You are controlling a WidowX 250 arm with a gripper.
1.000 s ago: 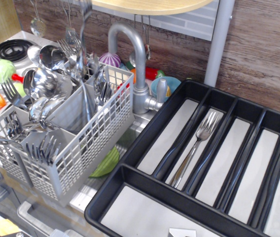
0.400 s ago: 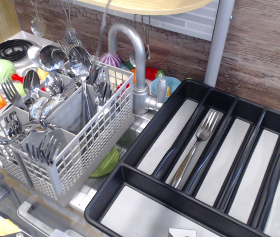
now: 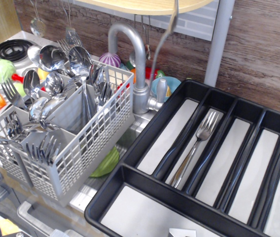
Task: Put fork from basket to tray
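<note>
A slim shiny steel fork handle (image 3: 166,30) hangs down from the top edge of the view, in the air right of the faucet and above the tray's back left corner. Its tines and whatever holds it are cut off above. My gripper is out of view. The light grey lattice basket (image 3: 96,144) stands at the left, full of spoons (image 3: 51,57) and several forks (image 3: 40,148). The black tray (image 3: 145,190) fills the right, and one fork (image 3: 199,143) lies in its second long slot.
A grey faucet (image 3: 138,59) stands between basket and tray, just left of the hanging handle. A wooden shelf (image 3: 150,6) and a grey post (image 3: 218,39) are above and behind. Toy vegetables (image 3: 1,69) and a stove burner (image 3: 12,48) are at the far left.
The hanging fork has come up out of the basket and travelled right, from above the basket, past the faucet, to above the tray's back left corner.
</note>
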